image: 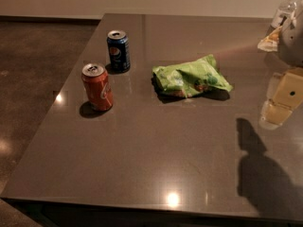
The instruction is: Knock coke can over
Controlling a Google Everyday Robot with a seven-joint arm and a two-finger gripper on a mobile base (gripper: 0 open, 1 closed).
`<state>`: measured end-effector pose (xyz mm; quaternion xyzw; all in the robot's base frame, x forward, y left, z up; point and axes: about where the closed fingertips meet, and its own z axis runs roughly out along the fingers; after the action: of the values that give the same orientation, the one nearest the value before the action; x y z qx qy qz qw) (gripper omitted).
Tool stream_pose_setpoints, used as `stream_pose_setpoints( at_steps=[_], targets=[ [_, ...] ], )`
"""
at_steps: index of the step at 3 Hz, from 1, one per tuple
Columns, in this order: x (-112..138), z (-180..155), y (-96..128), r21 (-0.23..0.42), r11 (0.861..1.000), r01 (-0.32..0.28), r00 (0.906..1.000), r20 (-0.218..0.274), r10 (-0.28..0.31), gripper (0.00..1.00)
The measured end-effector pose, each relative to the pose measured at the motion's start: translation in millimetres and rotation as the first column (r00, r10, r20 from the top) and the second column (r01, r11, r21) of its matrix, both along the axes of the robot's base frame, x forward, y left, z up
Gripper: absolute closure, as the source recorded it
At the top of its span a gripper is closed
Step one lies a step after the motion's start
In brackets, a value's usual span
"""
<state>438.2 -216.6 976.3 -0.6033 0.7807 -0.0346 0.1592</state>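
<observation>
1. Coke can (pixel 97 86): a red-orange aluminium soda can with a silver top and pale script. It stands upright on the left part of the dark, glossy stone-look table (pixel 142 155), near the left edge.
2. Neighbouring items: a dark blue aluminium Pepsi can (pixel 118 51) stands upright just behind the coke can and slightly to its right, not touching it. A crumpled green plastic snack bag (pixel 191 77) lies near the table's middle, well apart from the coke can.
3. Gripper (pixel 284 98): a cream-yellow unit at the right edge of the view, above the right side of the table and well apart from the coke can. It is spread fully open.
4. Step in hand (judged): approach. No contact has been made.
5. Route: travel leftward along the near side of the snack bag to avoid dragging it.
6. Contact point: strike the can wall high, near the silver top. A low push would probably slide the can across the glossy surface rather than tip it.
7. Direction: push away from the Pepsi can, and use moderate force, since the table's left edge is close.
</observation>
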Motion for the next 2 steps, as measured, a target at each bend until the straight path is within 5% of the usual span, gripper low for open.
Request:
stream_pose_setpoints(
  at_steps=[2],
  targets=[
    [4.3, 1.1, 7.4, 0.009, 1.000, -0.014, 0.9999, 0.000, 0.014, 0.00]
  ],
)
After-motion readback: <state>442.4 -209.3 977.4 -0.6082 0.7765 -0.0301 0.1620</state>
